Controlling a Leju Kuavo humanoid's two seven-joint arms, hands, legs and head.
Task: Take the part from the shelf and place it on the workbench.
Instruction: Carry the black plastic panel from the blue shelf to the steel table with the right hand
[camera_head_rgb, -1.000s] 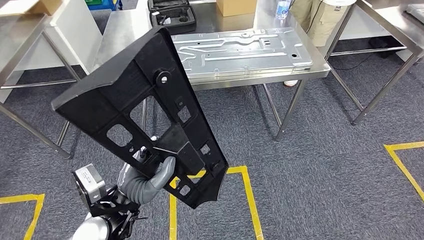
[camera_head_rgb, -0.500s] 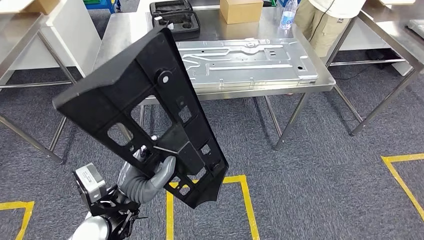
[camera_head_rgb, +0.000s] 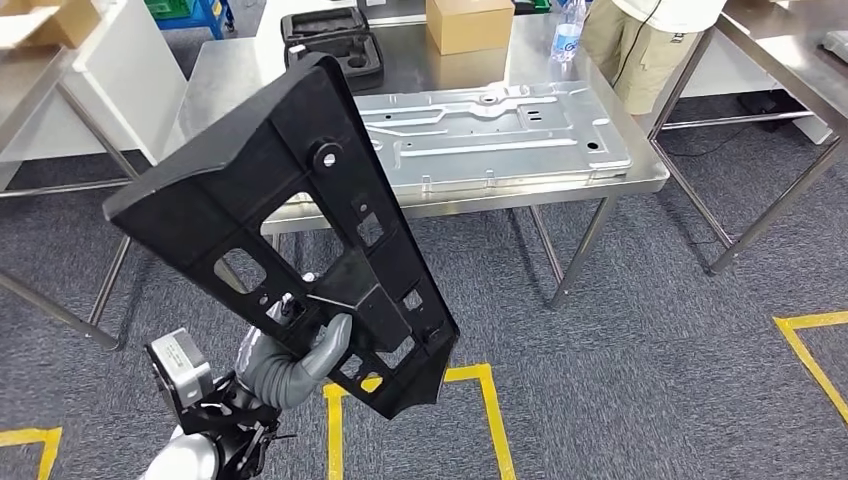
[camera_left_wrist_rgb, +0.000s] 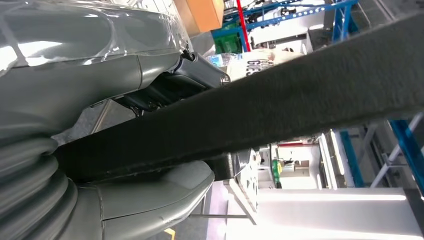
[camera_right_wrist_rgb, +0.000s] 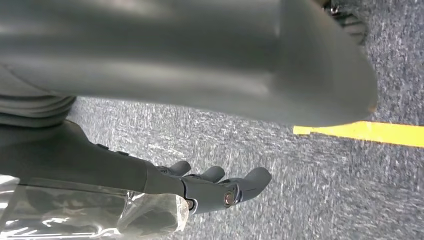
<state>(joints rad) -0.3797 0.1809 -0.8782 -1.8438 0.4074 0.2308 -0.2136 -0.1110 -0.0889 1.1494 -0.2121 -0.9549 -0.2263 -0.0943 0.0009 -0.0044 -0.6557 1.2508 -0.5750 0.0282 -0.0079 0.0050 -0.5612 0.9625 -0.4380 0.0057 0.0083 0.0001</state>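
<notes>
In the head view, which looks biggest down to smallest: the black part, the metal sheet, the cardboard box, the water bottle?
1. Black part, though it is nearest the camera
2. Metal sheet
3. Cardboard box
4. Water bottle

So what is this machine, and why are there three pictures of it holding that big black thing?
It is a walking robot with two arms. One picture comes from a camera high on its body, looking down; the other two come from cameras at its wrists. Its left hand grips a big flat black part and holds it up. Ahead stands a steel workbench with a grey metal plate, a cardboard box, a black case and a water bottle on it. The right hand hangs over the carpet, holding nothing.
</notes>
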